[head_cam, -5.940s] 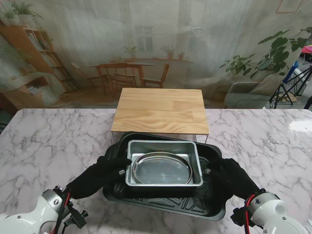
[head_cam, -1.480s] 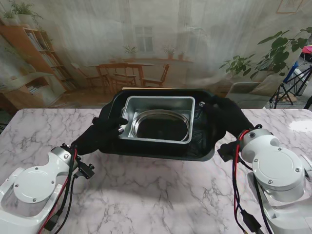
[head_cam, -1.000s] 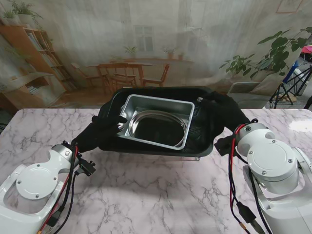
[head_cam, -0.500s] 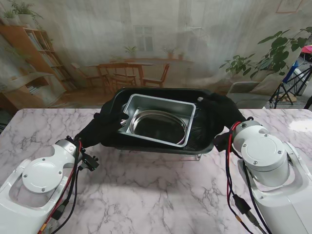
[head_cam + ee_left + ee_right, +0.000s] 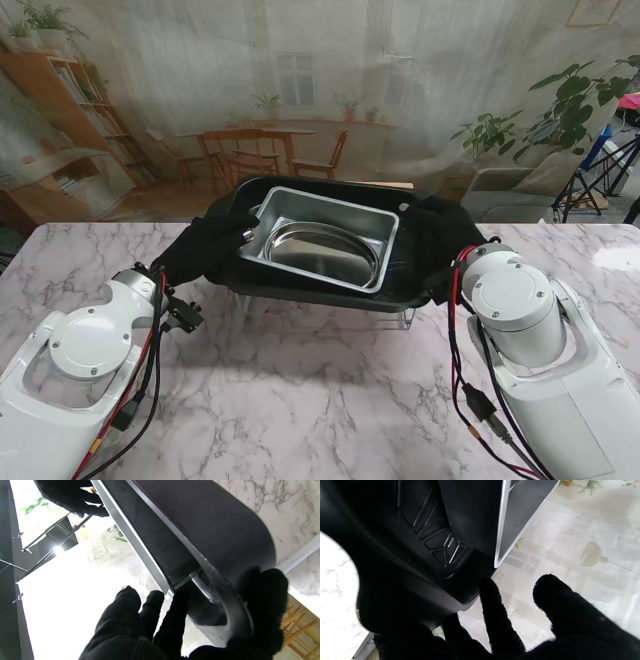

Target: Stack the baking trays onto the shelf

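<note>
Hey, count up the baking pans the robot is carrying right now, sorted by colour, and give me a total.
Black tray: 1
Silver rectangular pan: 1
Silver oval dish: 1
Total: 3, nested together, held by the left hand and the right hand.

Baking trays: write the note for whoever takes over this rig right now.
Left hand: shut on the left end of the black tray.
Right hand: shut on its right end.
Things: the black tray is held over the wooden shelf, mostly hiding it. The steel tray sits askew inside it, with a round pan in that.
Done: stack carried to the shelf.
Left: whether it already rests there cannot be told; set it down level, then open both hands.
</note>
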{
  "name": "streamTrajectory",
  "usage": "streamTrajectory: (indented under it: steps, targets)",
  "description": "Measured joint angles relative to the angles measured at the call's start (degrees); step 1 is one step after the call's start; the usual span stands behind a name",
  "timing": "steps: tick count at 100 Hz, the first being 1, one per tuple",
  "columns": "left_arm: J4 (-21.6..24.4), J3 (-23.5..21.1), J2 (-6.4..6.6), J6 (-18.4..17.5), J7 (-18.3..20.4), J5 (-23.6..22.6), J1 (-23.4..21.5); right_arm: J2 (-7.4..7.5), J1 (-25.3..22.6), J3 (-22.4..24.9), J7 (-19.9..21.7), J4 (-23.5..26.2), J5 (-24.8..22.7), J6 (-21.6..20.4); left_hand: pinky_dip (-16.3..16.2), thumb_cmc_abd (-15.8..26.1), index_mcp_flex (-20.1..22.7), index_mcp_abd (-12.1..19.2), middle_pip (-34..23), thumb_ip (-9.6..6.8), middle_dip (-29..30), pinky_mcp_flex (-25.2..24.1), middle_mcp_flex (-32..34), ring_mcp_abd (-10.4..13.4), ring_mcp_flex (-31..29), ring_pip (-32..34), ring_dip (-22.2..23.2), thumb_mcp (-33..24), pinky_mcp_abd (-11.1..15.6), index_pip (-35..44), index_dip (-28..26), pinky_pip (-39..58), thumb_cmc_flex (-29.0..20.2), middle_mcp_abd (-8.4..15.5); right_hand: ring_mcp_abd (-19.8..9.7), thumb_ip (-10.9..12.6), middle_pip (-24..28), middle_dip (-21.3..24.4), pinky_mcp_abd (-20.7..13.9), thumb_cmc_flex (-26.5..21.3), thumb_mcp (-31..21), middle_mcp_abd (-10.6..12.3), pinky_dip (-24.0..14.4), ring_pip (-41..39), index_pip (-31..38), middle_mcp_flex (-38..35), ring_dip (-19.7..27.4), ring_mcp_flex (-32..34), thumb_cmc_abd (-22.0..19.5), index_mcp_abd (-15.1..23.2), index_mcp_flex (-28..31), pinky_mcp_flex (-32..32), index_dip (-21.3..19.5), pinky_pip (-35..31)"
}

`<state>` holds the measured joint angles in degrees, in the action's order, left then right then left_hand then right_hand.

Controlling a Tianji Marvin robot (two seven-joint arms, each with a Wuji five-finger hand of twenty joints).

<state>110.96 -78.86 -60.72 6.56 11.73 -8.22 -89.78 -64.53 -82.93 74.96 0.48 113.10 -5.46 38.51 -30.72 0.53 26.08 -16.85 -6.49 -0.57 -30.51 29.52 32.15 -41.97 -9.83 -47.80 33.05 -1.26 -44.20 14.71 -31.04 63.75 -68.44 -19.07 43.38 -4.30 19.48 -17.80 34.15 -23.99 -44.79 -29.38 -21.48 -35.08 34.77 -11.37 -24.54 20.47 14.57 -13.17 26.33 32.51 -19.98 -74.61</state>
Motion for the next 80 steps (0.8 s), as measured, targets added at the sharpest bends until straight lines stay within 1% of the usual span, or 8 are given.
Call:
streamTrajectory:
  steps: [36,39,73,75,76,77,79,80]
  targets:
    - [-2.69,1.37,-0.41,1.51,-1.05,-0.24,4.04,-0.49,3.54,-1.87,-0.46,-3.93,0.77,0.73,0.0,0.0,0.01,-0.01,-0.55,0.0,-0.01,0.94,0.05,0.0,-4.23,0.01,-0.01,-0.01,0.0,0.26,-0.34,0.0,-0.07,0.56,0.0,0.0,0.0,-0.04,-0.13,0.0,-0.46,0.15,0.0,0.0,0.0,0.0,0.01,0.0,0.0,0.0,0.0,-0.09,0.0,0.02]
    - [-2.96,1.46,-0.48,1.52,-1.22,-0.24,4.26,-0.56,3.92,-2.04,-0.55,-4.29,0.89,0.77,0.0,0.0,0.01,-0.01,-0.56,0.0,-0.01,0.94,0.05,0.0,-4.3,0.01,-0.01,-0.02,0.0,0.29,-0.34,0.0,-0.11,0.57,0.0,0.0,0.0,-0.04,-0.13,0.0,-0.58,0.17,0.0,0.0,0.0,0.0,0.01,0.0,1.06,0.0,0.0,-0.09,0.0,0.02]
    - [-5.74,2.09,-1.13,1.62,-2.53,-0.05,6.38,-1.82,7.42,-3.82,-2.3,-9.17,2.97,0.46,0.0,0.0,0.02,-0.01,-0.66,0.0,-0.02,0.95,0.06,0.0,-8.04,0.01,-0.01,-0.02,0.0,0.6,-0.36,0.0,-0.16,0.61,-0.21,0.0,0.77,-0.06,-0.13,0.0,-0.6,0.83,0.0,0.0,0.0,0.0,0.1,0.0,1.32,0.0,0.0,-0.67,0.0,0.58]
    - [-5.81,2.09,-1.17,1.56,-2.6,-0.05,6.47,-1.87,7.52,-3.86,-2.38,-9.33,3.02,0.34,0.0,0.0,0.02,-0.13,-1.32,0.0,-0.05,0.95,0.1,3.36,-11.74,1.17,0.82,-0.02,0.0,0.63,-0.36,0.0,-0.19,0.61,-0.36,0.0,0.77,0.04,-0.51,0.0,-0.61,0.83,0.0,0.0,0.0,-0.01,0.11,0.0,1.32,-0.01,0.0,-0.67,0.0,0.58]
    - [-5.83,2.09,-1.18,1.51,-2.62,-0.06,6.51,-1.9,7.57,-3.89,-2.41,-9.4,3.03,0.26,-0.23,0.0,0.02,-0.13,-1.39,0.0,-0.06,0.61,0.19,5.94,-12.79,5.49,0.97,-0.02,0.0,0.64,-0.36,-0.63,-0.19,0.77,-0.42,0.0,0.77,0.25,-0.75,0.0,-0.61,0.83,0.0,0.0,0.0,-0.01,0.11,0.0,1.32,-0.01,0.0,-0.67,0.0,0.58]
    - [-5.85,2.11,-1.19,1.48,-2.64,-0.06,6.56,-1.93,7.62,-3.92,-2.44,-9.47,3.03,0.19,-0.84,0.0,0.02,-0.13,-1.77,0.0,-0.08,0.44,0.26,7.8,-13.49,6.93,1.13,-0.02,0.0,0.67,-0.36,-0.81,-0.19,0.81,-0.42,0.0,0.77,0.55,-0.89,0.0,-0.61,0.72,0.0,0.0,0.0,-0.03,0.11,0.0,1.32,-0.01,0.0,-0.67,0.0,0.58]
    - [-5.98,2.14,-1.22,1.45,-2.71,-0.07,6.66,-1.98,7.74,-3.99,-2.51,-9.71,3.04,0.1,-0.94,0.0,0.03,-0.15,-2.35,0.0,-0.12,0.44,0.51,10.02,-14.72,9.28,1.38,-0.02,0.0,0.69,-0.36,-0.14,-0.25,0.79,-0.57,0.0,0.77,1.01,-1.19,0.0,-0.61,0.48,0.0,0.0,0.0,-0.17,0.11,0.0,1.32,-0.01,0.0,-0.69,0.0,0.58]
    - [-6.03,2.15,-1.24,1.41,-2.75,-0.07,6.71,-2.0,7.79,-4.02,-2.54,-9.82,3.04,0.03,-1.04,0.0,0.02,-0.16,-3.0,0.0,-0.15,0.44,0.55,11.81,-15.19,13.85,1.5,-0.02,0.0,0.7,-0.37,-0.11,-0.25,0.79,-0.57,0.0,0.77,1.19,-1.24,0.0,-0.62,0.35,0.0,0.0,0.0,-0.2,0.11,0.0,1.32,-0.02,0.0,-0.71,0.0,0.58]
